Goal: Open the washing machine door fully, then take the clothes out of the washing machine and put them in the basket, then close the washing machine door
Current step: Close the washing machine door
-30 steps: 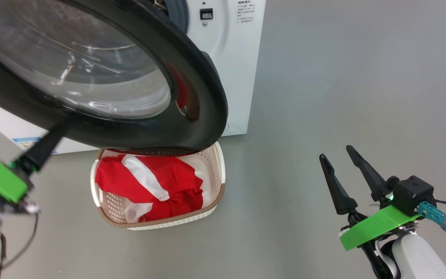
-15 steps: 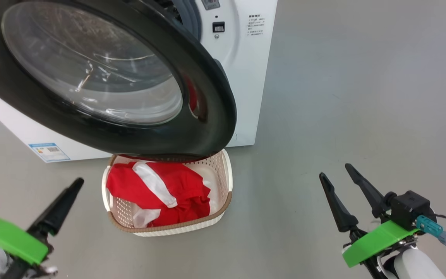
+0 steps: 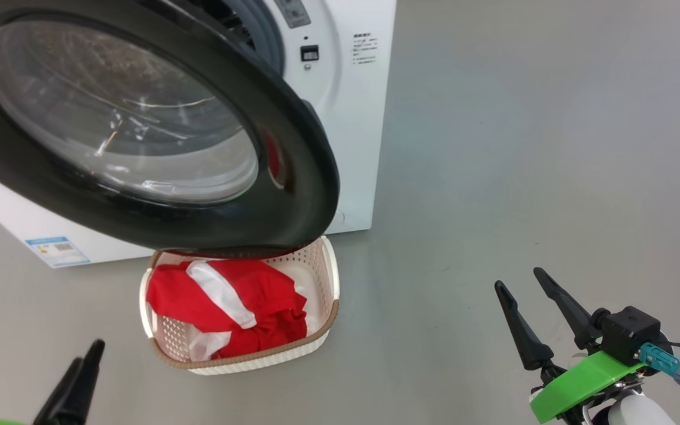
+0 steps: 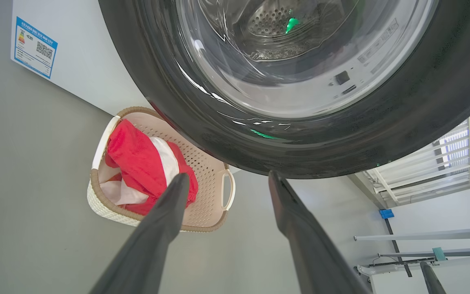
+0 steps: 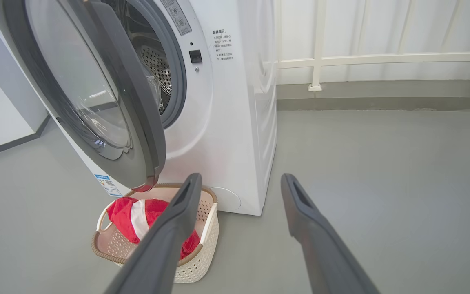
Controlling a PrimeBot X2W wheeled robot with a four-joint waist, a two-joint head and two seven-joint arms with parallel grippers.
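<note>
Your floor (image 3: 523, 177) is just plain smooth grey, nothing fancy. From your head view, the washing machine (image 3: 363, 147) stands on it up around 11 o'clock. The basket (image 3: 331, 277) sits on the floor at about 7 o'clock, just beside the machine's front.

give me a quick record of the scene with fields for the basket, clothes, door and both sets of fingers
basket: on the floor, in front of the washing machine
clothes: red and white, lying in the basket
washing machine door: open, lower rim above the basket's far end
left fingers: open, empty, pointed toward the door's rim
right fingers: open, empty, apart from door and basket
remaining step: close the door
</note>
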